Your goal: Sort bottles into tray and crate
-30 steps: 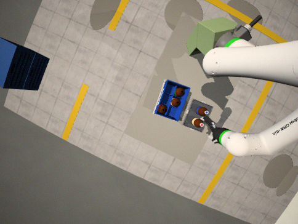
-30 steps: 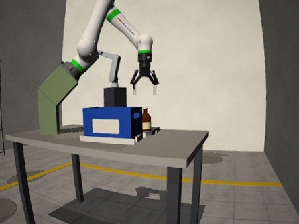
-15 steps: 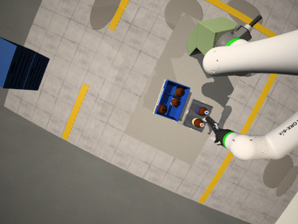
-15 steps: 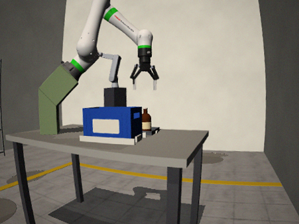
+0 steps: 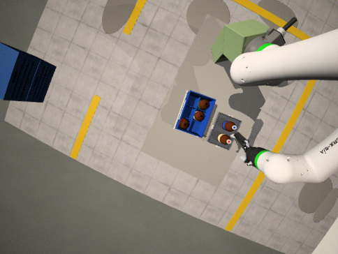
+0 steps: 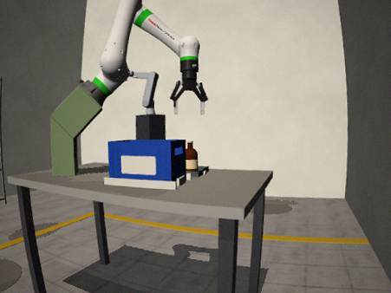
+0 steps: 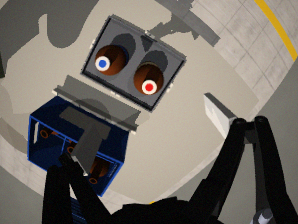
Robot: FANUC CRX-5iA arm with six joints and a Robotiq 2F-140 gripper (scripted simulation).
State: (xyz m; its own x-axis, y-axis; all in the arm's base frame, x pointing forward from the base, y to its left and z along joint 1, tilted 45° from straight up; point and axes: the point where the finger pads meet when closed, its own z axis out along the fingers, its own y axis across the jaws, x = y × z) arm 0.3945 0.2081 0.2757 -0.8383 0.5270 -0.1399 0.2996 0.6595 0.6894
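Table (image 6: 226, 194), capped bottles (image 7: 125, 72), open tool (image 6: 188, 102).

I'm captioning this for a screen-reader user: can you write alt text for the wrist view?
Seen from above, a grey tray holds two brown bottles standing upright, one with a blue cap and one with a red cap. A blue crate with open brown bottles sits beside the tray, lower left. The open, empty gripper frames the bottom of the picture.

Blue crate (image 5: 188, 105) on the tabletop (image 5: 181, 153) holds three open brown bottles (image 5: 199, 115). Grey tray (image 5: 216, 134) just beside it carries a blue-capped bottle (image 5: 229, 126) and a red-capped bottle (image 5: 224, 139). Gripper (image 5: 241, 139) hangs in the air, well higher than the tray, fingers spread, empty.
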